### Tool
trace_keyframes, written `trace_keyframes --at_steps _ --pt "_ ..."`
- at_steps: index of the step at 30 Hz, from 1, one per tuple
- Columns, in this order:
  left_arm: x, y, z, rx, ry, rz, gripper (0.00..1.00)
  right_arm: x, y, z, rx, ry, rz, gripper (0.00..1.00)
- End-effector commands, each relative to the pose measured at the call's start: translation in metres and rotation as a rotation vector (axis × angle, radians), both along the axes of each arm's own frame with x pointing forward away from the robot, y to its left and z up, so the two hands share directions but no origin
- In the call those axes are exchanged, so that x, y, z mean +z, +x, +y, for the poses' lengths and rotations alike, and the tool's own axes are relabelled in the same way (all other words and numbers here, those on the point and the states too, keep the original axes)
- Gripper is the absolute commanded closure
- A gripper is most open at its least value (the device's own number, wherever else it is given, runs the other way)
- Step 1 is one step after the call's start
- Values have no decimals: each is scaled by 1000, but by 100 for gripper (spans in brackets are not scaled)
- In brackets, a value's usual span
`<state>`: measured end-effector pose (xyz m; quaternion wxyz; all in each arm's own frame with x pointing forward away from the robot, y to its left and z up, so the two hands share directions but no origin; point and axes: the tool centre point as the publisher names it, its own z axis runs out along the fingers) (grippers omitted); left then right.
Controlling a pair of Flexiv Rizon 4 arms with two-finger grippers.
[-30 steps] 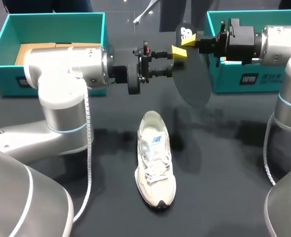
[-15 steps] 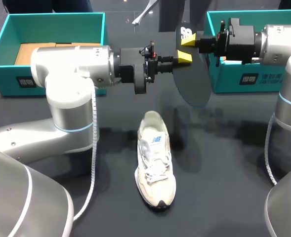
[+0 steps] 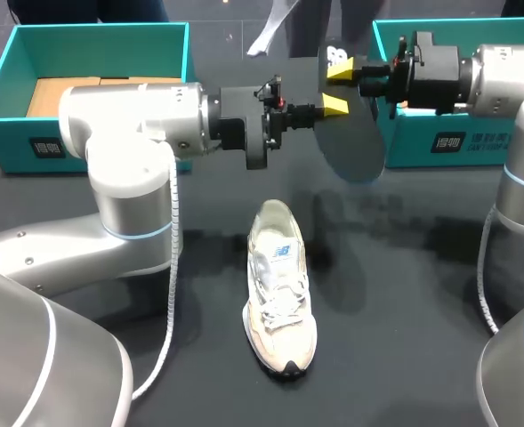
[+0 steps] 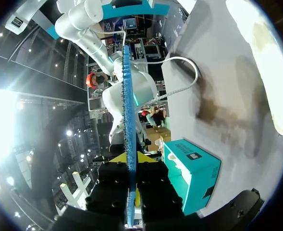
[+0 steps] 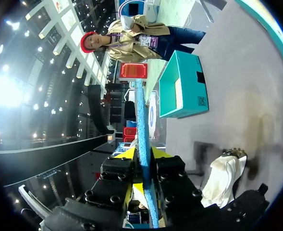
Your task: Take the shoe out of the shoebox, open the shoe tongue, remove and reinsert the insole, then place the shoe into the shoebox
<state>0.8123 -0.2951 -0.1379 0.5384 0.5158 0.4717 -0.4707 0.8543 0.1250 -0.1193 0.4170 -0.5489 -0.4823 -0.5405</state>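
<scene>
1. Head view: the left gripper (image 3: 332, 106) had slid right to the upper middle and clamped the insole (image 3: 355, 142), which the right gripper (image 3: 340, 71) also gripped. The shoe (image 3: 278, 285) lay at lower centre, outside the shoebox (image 3: 413, 147).
2. Left wrist view: both fingers pinched the insole's blue edge.
3. Right wrist view: the fingers showed the same pinch, so a handover looked likely.

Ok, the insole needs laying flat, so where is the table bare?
Bare black tabletop lies between the white lace-up shoe and the right arm. A narrower strip runs between shoe and left arm. Crowded beyond the heel: the left gripper and right gripper clamp the dark grey insole between the left teal box and right teal box.
</scene>
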Motion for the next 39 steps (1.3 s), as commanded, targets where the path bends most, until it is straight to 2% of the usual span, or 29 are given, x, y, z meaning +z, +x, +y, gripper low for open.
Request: trace_keyframes --at_steps 1,5,13,16,22,35,36,39 --pt "1 -4 13 2 8 0 100 1 -11 -9 -11 3 -13 0" --pt "-2 -4 29 12 29 35 100 1 -22 -18 -8 7 -27 0" --pt "-7 -8 62 13 78 213 100 0 -49 -36 -4 6 -55 0" --pt "-10 -9 72 8 94 310 100 0 -57 -41 -5 1 -58 0" --pt "-17 -10 82 -44 138 651 100 0 -57 -41 -5 1 -58 0" --pt "-17 -10 82 -44 138 651 100 0 -57 -41 -5 1 -58 0" --pt "-19 -10 82 -27 130 704 100 0 -57 -41 -5 1 -58 0" --pt "-16 -7 90 -40 86 1047 100 0 -57 -41 -5 1 -58 0"
